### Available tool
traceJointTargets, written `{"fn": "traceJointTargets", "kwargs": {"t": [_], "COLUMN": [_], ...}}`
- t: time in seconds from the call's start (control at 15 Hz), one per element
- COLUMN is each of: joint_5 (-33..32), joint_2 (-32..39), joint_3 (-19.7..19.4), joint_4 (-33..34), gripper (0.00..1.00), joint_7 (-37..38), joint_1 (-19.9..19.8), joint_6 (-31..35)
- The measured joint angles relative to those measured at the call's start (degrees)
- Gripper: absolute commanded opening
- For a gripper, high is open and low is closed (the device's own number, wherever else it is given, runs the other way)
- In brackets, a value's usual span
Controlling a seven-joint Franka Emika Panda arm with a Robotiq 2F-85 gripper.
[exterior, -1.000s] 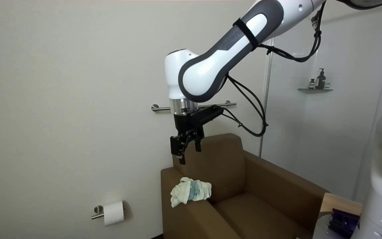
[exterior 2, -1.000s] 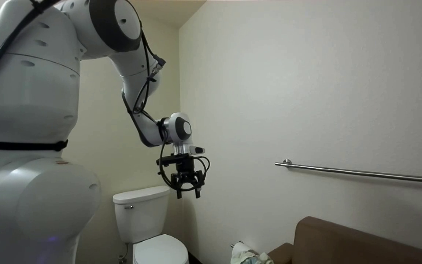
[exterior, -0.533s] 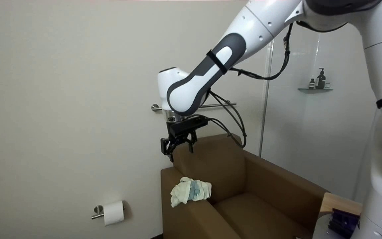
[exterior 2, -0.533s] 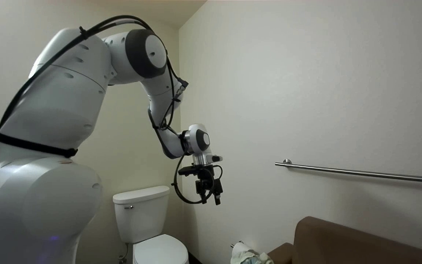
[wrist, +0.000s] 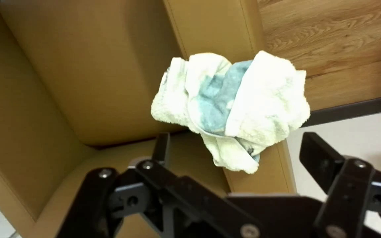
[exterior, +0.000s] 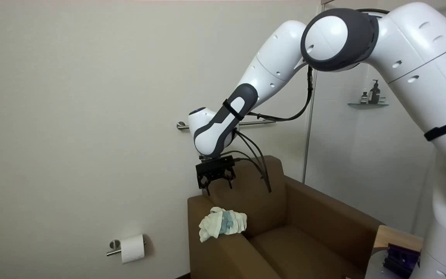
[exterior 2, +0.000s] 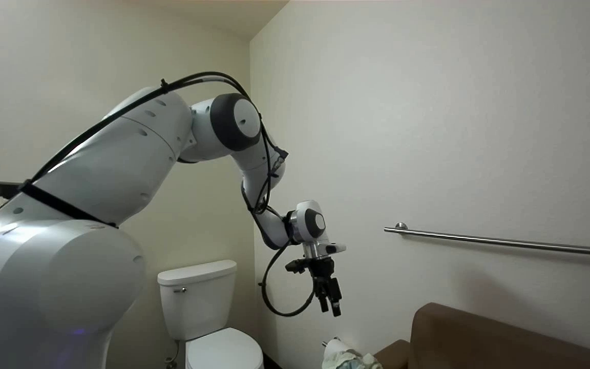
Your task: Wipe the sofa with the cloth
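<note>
The brown sofa (exterior: 300, 248) stands against the wall, its back also visible in an exterior view (exterior 2: 494, 343). Bunched on top of one sofa arm lies the whitish cloth (exterior: 223, 224) with a pale blue-green patch; only its upper part shows in an exterior view (exterior 2: 354, 361). My gripper (exterior: 219, 190) hangs above the cloth and apart from it, fingers pointing down. In the wrist view the jaws stand wide apart with nothing gripped, and the cloth (wrist: 220, 96) appears beyond the gap between the fingertips, mostly farther up in the picture.
A metal towel bar (exterior 2: 479, 241) runs along the wall behind the arm. A toilet paper roll (exterior: 132, 248) is mounted low on that wall. A toilet (exterior 2: 223, 351) stands in the corner. By the robot base is a wooden surface (exterior: 399, 237) with a dark object.
The arm has reached out and come down, carrying the gripper closer to the sofa arm. The gripper has also turned. Cloth and sofa have stayed put, and the jaws remain open.
</note>
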Motion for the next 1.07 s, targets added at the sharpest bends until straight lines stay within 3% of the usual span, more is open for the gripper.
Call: {"fn": "traceJointTargets", "kwargs": {"t": [0.33,0.8,1.07], "joint_5": [2.17,1.47,4.05], "joint_2": [0.19,2.59,10.44], "joint_3": [0.53,-2.78,-3.97], "joint_4": [1.86,0.36,4.75], "gripper": [1.0,1.0,1.0], "joint_7": [1.32,7.39,6.67], "joint_1": [0.55,1.4,-2.55], "joint_6": [-2.8,7.84,7.43]}}
